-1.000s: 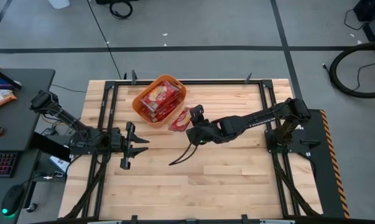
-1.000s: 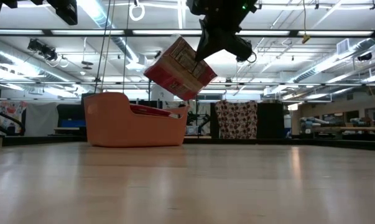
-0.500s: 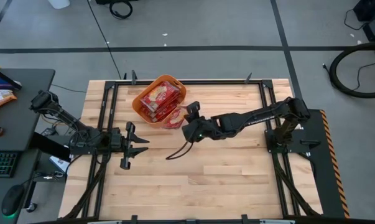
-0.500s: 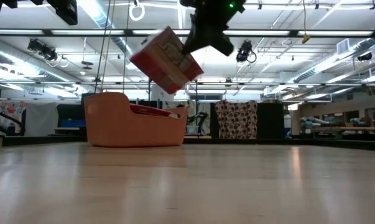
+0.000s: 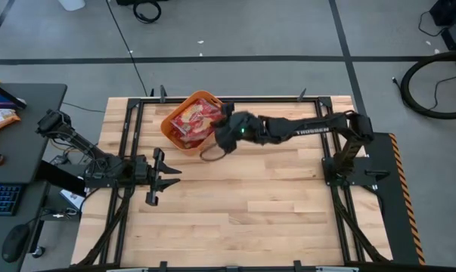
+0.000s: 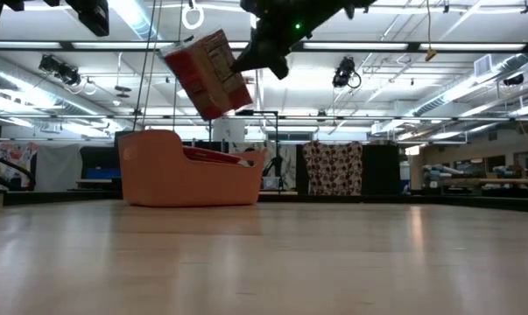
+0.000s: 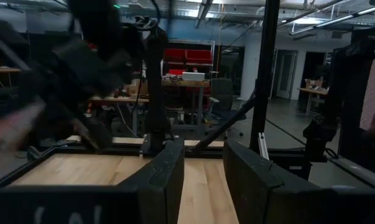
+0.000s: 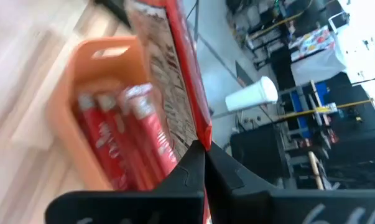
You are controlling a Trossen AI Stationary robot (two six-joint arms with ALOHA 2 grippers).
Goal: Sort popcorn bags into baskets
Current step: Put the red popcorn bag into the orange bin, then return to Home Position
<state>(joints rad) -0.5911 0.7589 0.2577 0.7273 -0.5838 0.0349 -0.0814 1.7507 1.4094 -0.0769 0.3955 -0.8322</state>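
Below my right gripper [image 6: 246,59], clamped on a bag [image 6: 207,73], the tub [image 6: 189,179] now sits almost underneath; a second ago it lay off to one side. Release looks close. My left gripper [image 5: 153,178] waits open.

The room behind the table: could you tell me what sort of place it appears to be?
Probably a robotics lab or workshop: exposed ceiling lights, workbenches with gear behind, and a desk beside the table.
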